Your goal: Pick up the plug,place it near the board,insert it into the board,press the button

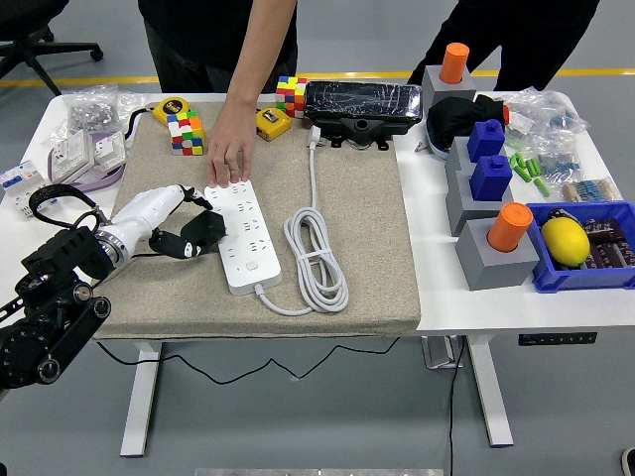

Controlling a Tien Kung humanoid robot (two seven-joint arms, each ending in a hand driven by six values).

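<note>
Left hand (189, 230) beside board (241, 235)

From my seat, the power strip (241, 235) is hemmed in on three sides. A person's hand (229, 147) presses on its far end, so I see no way in from beyond it. My left hand (189, 230) sits against its left edge, curled around something black (I can't tell what). Just right of the strip lies the coiled white cable (317, 260), blocking a low approach there. Nearer than the strip, the beige mat (367, 228) is bare to its front edge, and right of the cable it stays bare too.
</note>
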